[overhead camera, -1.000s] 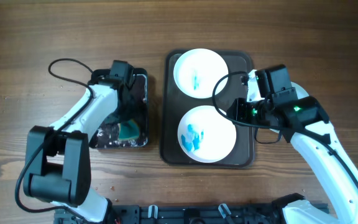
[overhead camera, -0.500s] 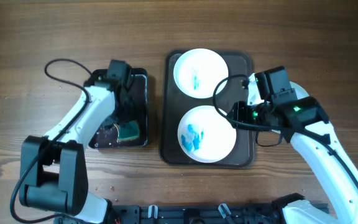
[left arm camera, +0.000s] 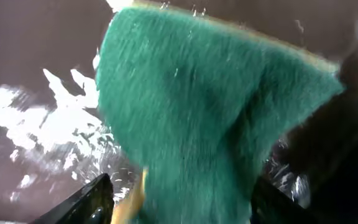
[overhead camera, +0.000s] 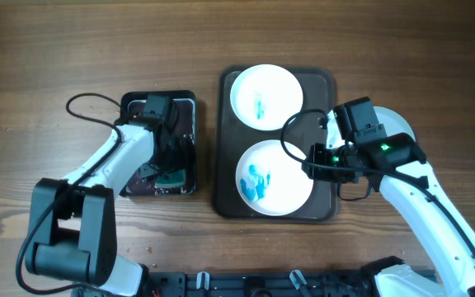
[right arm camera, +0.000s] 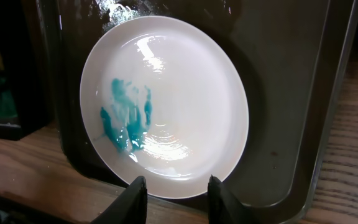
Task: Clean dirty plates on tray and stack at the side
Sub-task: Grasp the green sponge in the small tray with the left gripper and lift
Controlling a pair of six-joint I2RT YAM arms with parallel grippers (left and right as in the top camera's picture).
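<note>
On the table [overhead camera: 72, 49], a dark tray [overhead camera: 326, 91] with two white plates lying flat in a row, close together; touching or not, impossible to say. On the far plate [overhead camera: 266, 97], a faint blue streak [overhead camera: 260, 106] near the middle. On the near plate [overhead camera: 275, 177], a heavier blue smear [overhead camera: 258, 183] toward its left half, seen from the right wrist as a blot with thin streaks beside it and glossy white all round. Just left of the tray and apart from it, a smaller dark tub [overhead camera: 190, 107], its bottom wet and glinting. Inside the tub, toward its near end, a green sponge [overhead camera: 171, 176]. Left gripper [overhead camera: 168, 161] down in the tub, right over the sponge. From the left wrist, a rough green face across most of the view, a yellow edge low down, and the jaws apart, one finger [left arm camera: 89, 202] on either side of the sponge with no clear contact. Right gripper [right arm camera: 176, 198] raised above the right-hand side of the near plate, over the tray. Jaws apart there too, nothing between them, the plate's rim in line with the gap but well below; no contact with the rim.
</note>
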